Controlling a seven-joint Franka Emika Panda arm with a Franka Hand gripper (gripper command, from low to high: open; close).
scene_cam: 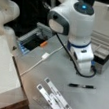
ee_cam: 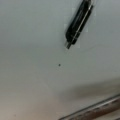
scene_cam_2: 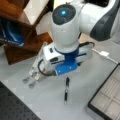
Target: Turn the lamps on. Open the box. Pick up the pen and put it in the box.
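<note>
above grey table [scene_cam: 50,69], tool hidden behind arm, opening cannot tell; pen [scene_cam: 82,86] lying flat; box [scene_cam_2: 107,96] open.

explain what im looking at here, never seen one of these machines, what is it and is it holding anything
It is a white robot arm standing over a grey table. Two pictures come from cameras off the arm; the third looks down from its wrist. The gripper itself is hidden behind the arm, so I can't tell whether it is open or closed.

A thin black pen lies on the table just below the arm in both front views; the wrist camera sees it too. Nothing holds it. The box lies open, its grey compartments showing. Flat white strips and a white cable also lie there.
</note>
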